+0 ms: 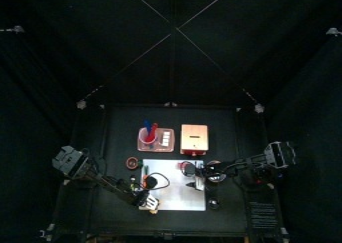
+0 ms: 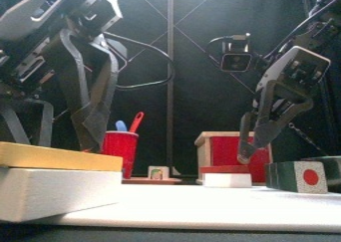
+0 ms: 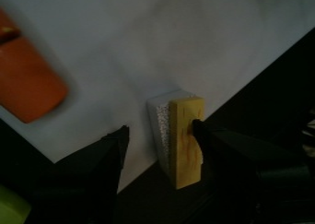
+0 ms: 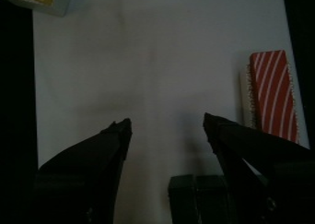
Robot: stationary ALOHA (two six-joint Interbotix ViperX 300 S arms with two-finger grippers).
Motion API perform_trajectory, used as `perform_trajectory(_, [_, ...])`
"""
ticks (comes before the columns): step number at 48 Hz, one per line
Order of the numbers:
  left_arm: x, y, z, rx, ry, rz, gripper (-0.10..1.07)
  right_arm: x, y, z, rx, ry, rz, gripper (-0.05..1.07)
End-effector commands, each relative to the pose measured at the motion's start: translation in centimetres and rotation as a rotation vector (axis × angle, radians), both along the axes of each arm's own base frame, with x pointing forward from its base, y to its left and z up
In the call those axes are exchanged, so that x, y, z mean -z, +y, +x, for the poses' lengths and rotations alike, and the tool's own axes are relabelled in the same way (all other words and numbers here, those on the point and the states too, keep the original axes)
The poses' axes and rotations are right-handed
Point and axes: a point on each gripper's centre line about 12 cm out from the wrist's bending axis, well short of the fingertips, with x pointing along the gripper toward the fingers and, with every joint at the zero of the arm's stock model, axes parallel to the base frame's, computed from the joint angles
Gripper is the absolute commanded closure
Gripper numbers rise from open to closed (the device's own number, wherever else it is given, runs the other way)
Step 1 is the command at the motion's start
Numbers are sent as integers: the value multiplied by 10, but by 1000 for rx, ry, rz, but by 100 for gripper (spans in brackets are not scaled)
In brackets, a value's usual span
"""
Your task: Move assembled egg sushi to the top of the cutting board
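Observation:
The egg sushi (image 3: 185,145), a small block with a pale-yellow top on white rice, lies at the edge of the white cutting board (image 3: 160,43). In the front view it shows near and large at the left (image 2: 54,171). My left gripper (image 3: 160,128) is open with a jaw on each side of it; one jaw touches the yellow side and the other stands slightly off. My right gripper (image 4: 168,123) is open and empty over the board (image 4: 147,71). In the top view both grippers are over the board (image 1: 181,190), the left (image 1: 144,199) near its left edge and the right (image 1: 207,173) further right.
An orange piece (image 3: 25,76) lies on the board near the sushi. A red-and-white striped piece (image 4: 274,94) lies by my right gripper, and a black block with a red dot (image 2: 300,176) is at the front right. A red cup (image 2: 120,148) and tan wooden rectangle (image 1: 197,137) stand behind.

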Motion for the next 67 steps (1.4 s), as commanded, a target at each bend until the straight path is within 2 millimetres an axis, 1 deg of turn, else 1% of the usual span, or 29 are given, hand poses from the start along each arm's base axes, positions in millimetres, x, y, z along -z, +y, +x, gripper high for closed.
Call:
perform_trajectory(1, [-12, -8, 9, 7, -8, -38, 5, -6, 1, 2, -2, -29, 0, 8])
perform_trajectory(4, [-13, -9, 11, 17, 4, -33, 5, -5, 1, 2, -3, -26, -1, 8])
perform_trajectory(10, [-17, -2, 10, 13, 37, 2, 5, -2, 2, 1, -6, -17, -3, 8])
perform_trajectory(21, [-37, 6, 13, 27, 5, 50, 5, 0, 2, 1, -8, -9, -3, 8])
perform_trajectory(34, [-48, 2, 21, -7, 12, 32, 5, 0, 4, 1, -12, -9, -3, 8])
perform_trajectory(38, [-46, -2, 21, -40, 59, 4, 5, 1, 5, 1, -16, -8, -3, 8])
perform_trajectory(44, [-38, -9, 22, -79, 146, -14, 5, 1, 7, 0, -25, -8, -5, 8])
perform_trajectory(47, [-36, -13, 26, -80, 152, -27, 5, 1, 8, -1, -28, -6, -5, 8])
perform_trajectory(55, [-28, -18, 36, -89, 161, -34, 5, 6, 9, -5, -33, 9, -7, 8])
perform_trajectory(59, [-28, -18, 40, -91, 153, -39, 5, 8, 9, -7, -34, 15, -8, 8])
perform_trajectory(67, [-19, -19, 38, -103, 182, -45, 5, 10, 11, -9, -39, 17, -9, 8])
